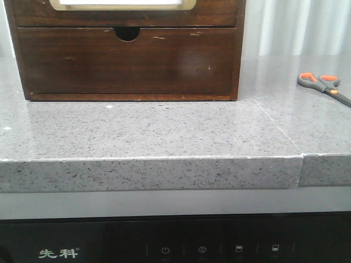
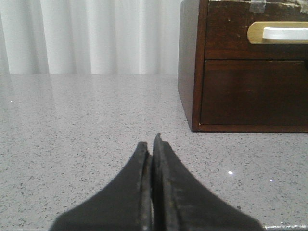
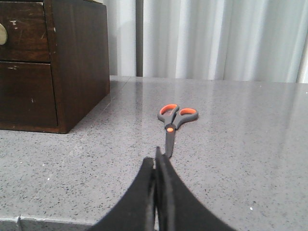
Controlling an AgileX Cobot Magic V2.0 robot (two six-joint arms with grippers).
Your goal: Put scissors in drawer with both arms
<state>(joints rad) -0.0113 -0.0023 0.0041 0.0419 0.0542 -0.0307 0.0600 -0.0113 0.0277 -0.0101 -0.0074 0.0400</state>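
The scissors (image 1: 323, 86) lie flat on the grey counter at the far right, dark grey with orange-lined loops; in the right wrist view the scissors (image 3: 174, 120) lie straight ahead of my right gripper (image 3: 155, 161), blades pointing toward it. That gripper is shut and empty, its tips short of the blade end. The drawer (image 1: 123, 11) with the white panel in a golden-tan frame is closed at the top of the wooden cabinet (image 1: 129, 60). My left gripper (image 2: 150, 144) is shut and empty over bare counter, left of the cabinet, with the drawer (image 2: 255, 33) ahead on its right. Neither arm shows in the front view.
Below the framed drawer is a plain drawer front with a semicircular notch (image 1: 127, 34), also closed. The counter has a front edge (image 1: 148, 174) and a seam (image 1: 301, 156) on the right. White curtains (image 3: 216, 38) hang behind.
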